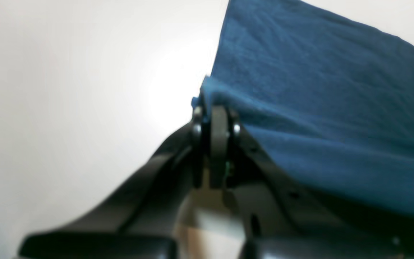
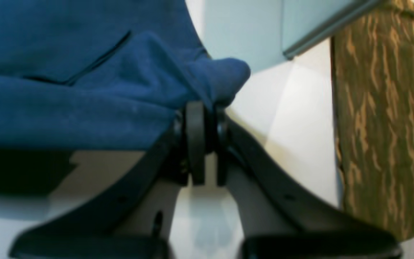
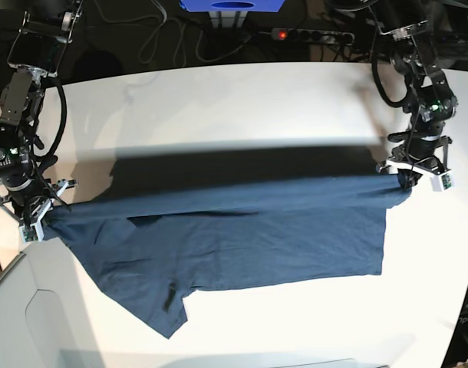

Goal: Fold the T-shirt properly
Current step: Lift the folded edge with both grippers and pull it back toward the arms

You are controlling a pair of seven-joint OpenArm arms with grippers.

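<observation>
Navy cotton T-shirt [image 3: 242, 234] is hanging stretched between both arms over the white table [image 3: 242, 100], top edge pulled taut from 9 o'clock to 3 o'clock in the base view. Lower part is lying on the tabletop, one sleeve trailing off toward 7 o'clock. Shirt's shadow is falling on the table just above the taut edge.

Left gripper [image 1: 215, 108] is sitting at 3 o'clock in the base view, jaws pinched tight on a corner of the fabric; in its wrist view the cloth is fanning away toward 2 o'clock.

Right gripper [image 2: 204, 108] is sitting at 9 o'clock in the base view, jaws likewise clamped on a bunched fold of the shirt, a nub of cloth poking out past the fingertips.

Power strip [image 3: 307, 34] with a red light is lying beyond the table at 12 o'clock.
</observation>
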